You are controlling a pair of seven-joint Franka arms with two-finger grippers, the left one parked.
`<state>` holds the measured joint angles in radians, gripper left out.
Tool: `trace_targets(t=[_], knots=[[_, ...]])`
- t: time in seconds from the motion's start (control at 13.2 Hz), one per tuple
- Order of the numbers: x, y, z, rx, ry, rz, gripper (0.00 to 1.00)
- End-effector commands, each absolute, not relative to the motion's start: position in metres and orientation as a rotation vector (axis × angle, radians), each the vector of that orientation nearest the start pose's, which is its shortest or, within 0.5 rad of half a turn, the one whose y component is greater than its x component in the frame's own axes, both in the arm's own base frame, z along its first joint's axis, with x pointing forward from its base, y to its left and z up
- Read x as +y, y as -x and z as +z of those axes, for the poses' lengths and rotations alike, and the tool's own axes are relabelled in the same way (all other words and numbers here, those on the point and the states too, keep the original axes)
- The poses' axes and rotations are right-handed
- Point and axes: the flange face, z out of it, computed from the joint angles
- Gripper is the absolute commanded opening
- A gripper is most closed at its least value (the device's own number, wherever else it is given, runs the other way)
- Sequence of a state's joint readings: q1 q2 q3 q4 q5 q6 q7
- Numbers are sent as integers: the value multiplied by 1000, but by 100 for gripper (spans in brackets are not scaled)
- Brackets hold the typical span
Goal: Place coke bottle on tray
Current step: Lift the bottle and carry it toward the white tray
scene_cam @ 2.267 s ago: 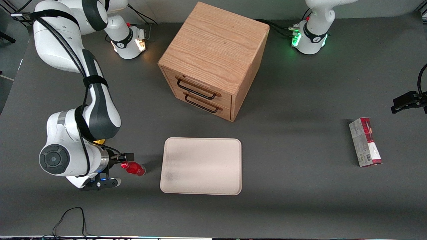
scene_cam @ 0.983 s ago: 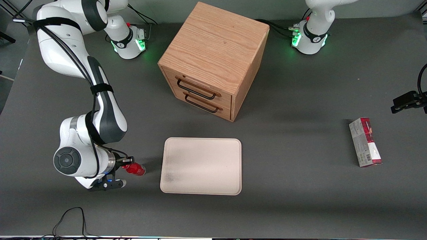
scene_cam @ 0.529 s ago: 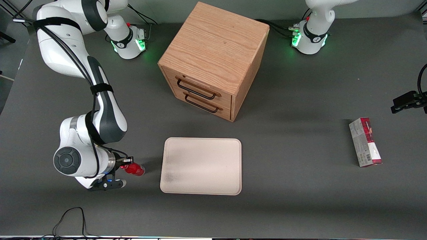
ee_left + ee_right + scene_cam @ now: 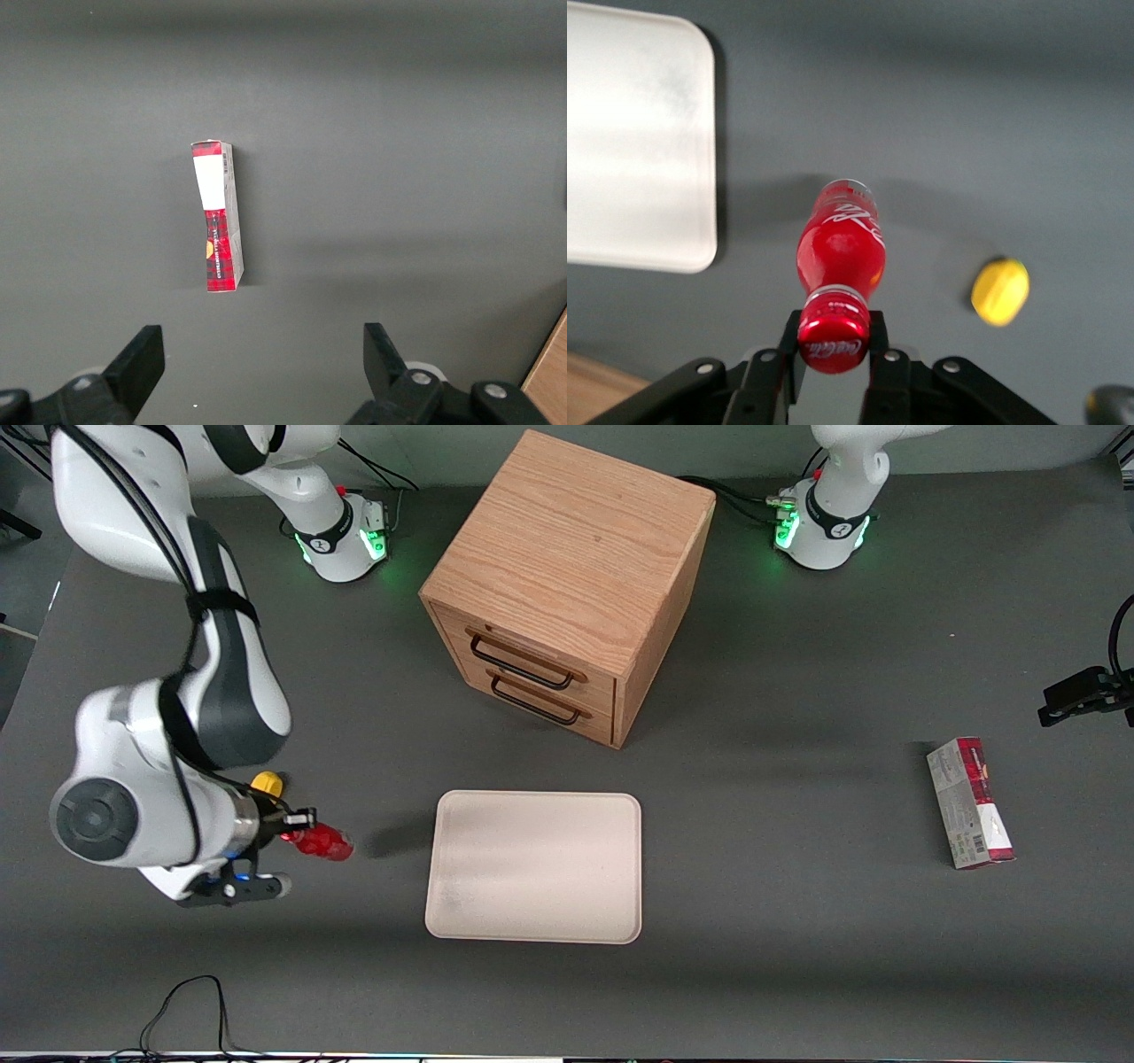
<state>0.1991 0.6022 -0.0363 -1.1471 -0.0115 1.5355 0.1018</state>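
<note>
Gripping the coke bottle (image 4: 841,248) by its cap end, your gripper (image 4: 834,347) is holding it above the table (image 4: 797,957), beside the tray (image 4: 534,865) toward the working arm's end, yellow lump (image 4: 1000,291) nearby.

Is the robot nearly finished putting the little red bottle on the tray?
About halfway. Done: the pincer is shut on the small glossy red coke bottle at its cap, and holds it above the table. Left: carry it over the large flat cream-beige tray, which holds nothing yet, and set it down.
</note>
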Motion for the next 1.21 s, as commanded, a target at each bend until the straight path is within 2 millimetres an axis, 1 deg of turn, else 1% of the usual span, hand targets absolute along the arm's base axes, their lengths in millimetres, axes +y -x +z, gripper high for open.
trace_targets(t=[0.0, 0.15, 0.23, 0.3, 0.38, 0.45, 0.53, 0.6, 0.68, 0.83, 0.91, 0.98, 1.13], knots=[[114, -670, 484, -97, 3175, 372, 0], [112, -662, 511, -91, 3174, 411, 0], [115, -657, 536, -81, 3175, 404, 0], [116, -658, 543, -81, 3174, 390, 0], [118, -659, 543, -74, 3174, 382, 0], [122, -663, 536, -40, 3175, 389, 0], [127, -667, 534, -8, 3177, 374, 0], [137, -671, 532, 2, 3171, 356, 0], [151, -674, 521, 39, 3163, 362, 0], [180, -683, 503, 123, 3143, 302, 0], [193, -688, 489, 187, 3137, 283, 0], [210, -691, 479, 218, 3130, 255, 0], [235, -695, 464, 293, 3115, 207, 0]])
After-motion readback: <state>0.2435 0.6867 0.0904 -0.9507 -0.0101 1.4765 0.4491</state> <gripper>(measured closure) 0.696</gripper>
